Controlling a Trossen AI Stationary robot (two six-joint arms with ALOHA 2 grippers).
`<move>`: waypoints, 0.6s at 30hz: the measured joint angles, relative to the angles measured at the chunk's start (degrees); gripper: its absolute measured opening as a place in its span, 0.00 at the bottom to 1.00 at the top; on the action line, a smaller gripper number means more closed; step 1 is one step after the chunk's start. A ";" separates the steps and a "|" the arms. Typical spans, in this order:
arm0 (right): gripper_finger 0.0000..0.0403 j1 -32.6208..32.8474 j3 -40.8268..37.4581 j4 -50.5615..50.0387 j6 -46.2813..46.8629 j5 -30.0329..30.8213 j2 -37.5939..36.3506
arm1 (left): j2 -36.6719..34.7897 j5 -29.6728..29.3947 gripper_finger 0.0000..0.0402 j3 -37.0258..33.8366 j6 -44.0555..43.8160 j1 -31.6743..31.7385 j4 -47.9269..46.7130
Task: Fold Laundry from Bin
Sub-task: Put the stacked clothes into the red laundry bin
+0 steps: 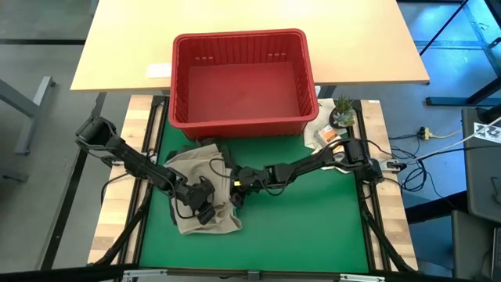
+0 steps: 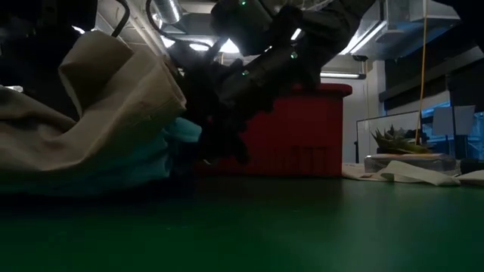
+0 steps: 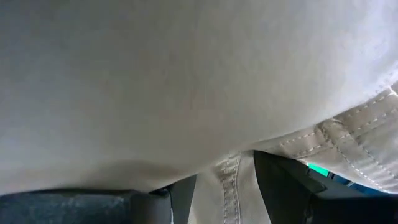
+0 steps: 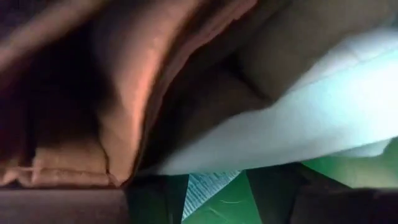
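The red bin (image 1: 243, 78) stands at the far side of the green mat, with no cloth showing inside it. A beige-tan garment (image 1: 196, 168) lies crumpled on the mat's left half, over a light teal garment (image 2: 151, 162). My left gripper (image 1: 202, 207) sits on the beige garment's near part, part open at its cloth. My right gripper (image 1: 235, 188) reaches in from the right to the pile's right edge and is part open at the cloth there. In the low view the beige cloth stands raised above the teal layer. My left gripper has a stitched seam strip (image 3: 227, 177) of the beige garment between its two fingers, slanting down from the table's left. The cloth bulges over the fingers and fills its wrist view. My right gripper has the teal garment's edge (image 4: 249, 163) at its fingertips, coming in low from the table's right. The cloth covers the tips, so the layers cannot be told. Green mat shows between the fingers farther back.
A white cloth bag (image 1: 322, 133) and a small potted plant (image 1: 342, 113) sit at the mat's far right corner. A dark cloth (image 1: 205, 147) shows between the bin and the beige garment. The mat's right and near parts (image 1: 313, 227) are bare green.
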 joint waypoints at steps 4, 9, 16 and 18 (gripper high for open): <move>0.38 -0.03 0.06 1.49 2.66 -0.07 1.64 | 0.02 -0.13 0.39 0.00 0.01 0.02 -0.01; 0.38 0.50 0.08 2.67 4.52 -0.92 3.52 | 0.02 -0.18 0.39 0.00 0.07 0.02 -0.07; 0.38 1.00 0.11 6.92 4.10 -2.22 5.36 | -0.36 -0.12 0.39 -0.01 -0.13 0.02 0.49; 0.38 0.97 0.18 6.58 4.11 -2.01 5.38 | -1.22 0.31 0.39 -0.05 -0.13 0.04 0.35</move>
